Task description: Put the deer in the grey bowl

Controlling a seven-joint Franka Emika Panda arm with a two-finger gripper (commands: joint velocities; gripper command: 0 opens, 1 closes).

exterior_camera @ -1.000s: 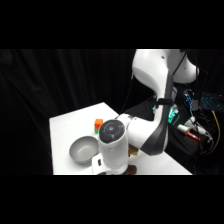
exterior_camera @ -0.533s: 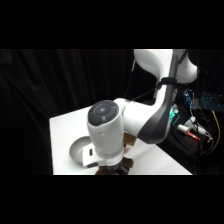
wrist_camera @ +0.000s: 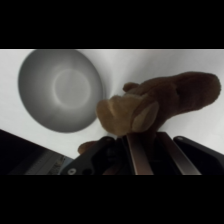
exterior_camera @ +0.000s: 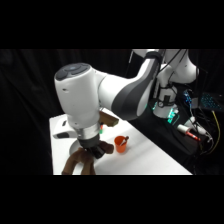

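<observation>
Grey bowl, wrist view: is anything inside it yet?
No. The grey bowl shows a bare inside. The deer hangs beside it in the gripper, off its rim. In the side view the arm covers the bowl, so that view adds nothing.

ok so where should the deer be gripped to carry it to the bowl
Grip the deer round its thick middle, coming from straight above. It is soft and its ends droop, so a mid-body pinch lets them hang evenly. The gripper seems to hold it about there, jaws shut on it, beside the bowl.
</observation>
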